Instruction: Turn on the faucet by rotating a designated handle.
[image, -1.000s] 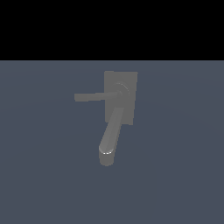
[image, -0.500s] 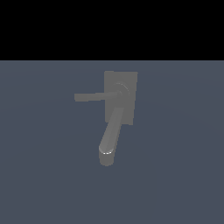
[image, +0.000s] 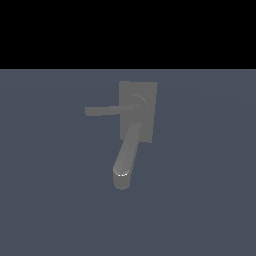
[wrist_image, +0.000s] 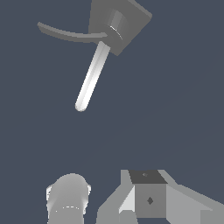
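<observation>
The faucet (image: 138, 111) is a matte grey fixture with a flat rectangular back plate and a round hub. Its thick rounded spout (image: 125, 157) runs down towards the camera. The handle (image: 107, 110), a thin curved bar, sticks out from the hub towards the exterior view's left. The wrist view shows the same faucet (wrist_image: 124, 19), the handle (wrist_image: 70, 35) and the bright spout (wrist_image: 91, 78) from a distance. My gripper (wrist_image: 148, 199) shows only as a grey block at the edge of the wrist view, well away from the faucet, with nothing held. The exterior view has no gripper in it.
A plain dark blue-grey floor (image: 200, 200) surrounds the faucet. A pale grey cylinder of my arm (wrist_image: 68, 201) sits beside the gripper block in the wrist view.
</observation>
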